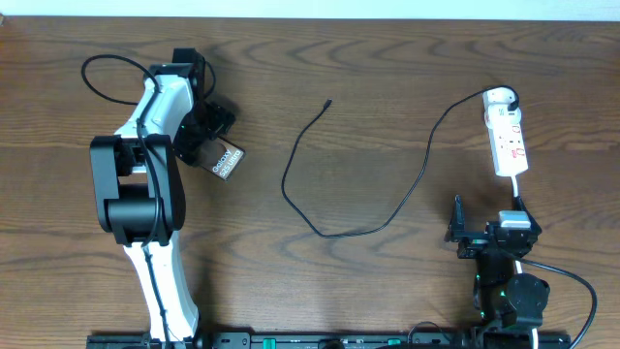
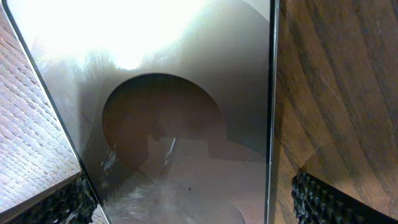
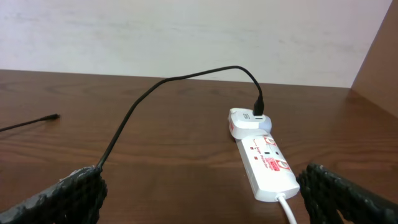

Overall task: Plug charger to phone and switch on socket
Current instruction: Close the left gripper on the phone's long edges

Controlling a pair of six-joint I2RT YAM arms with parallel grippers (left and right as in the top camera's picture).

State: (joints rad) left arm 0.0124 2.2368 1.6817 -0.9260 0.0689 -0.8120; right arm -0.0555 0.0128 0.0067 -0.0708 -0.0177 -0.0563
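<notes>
The phone (image 1: 227,160) lies flat at the left of the table, its dark, white-marked end showing past my left gripper (image 1: 205,139). In the left wrist view its glossy face (image 2: 186,124) fills the space between the open fingers (image 2: 323,199), with a gap at its right edge. The charger (image 1: 287,184) snakes over the table's middle, its plug tip (image 1: 329,102) free and far from the phone. The cable's other end is plugged into the far end of the white socket (image 1: 508,136). My right gripper (image 1: 487,221) stands open and empty just short of the socket (image 3: 264,158).
A thicker black robot cable (image 1: 97,70) loops behind the left arm. The socket's white cord (image 3: 287,208) runs back toward the right gripper. A pale wall (image 3: 186,31) stands beyond the table's far edge. The arms' base rail (image 1: 320,341) lines the front edge.
</notes>
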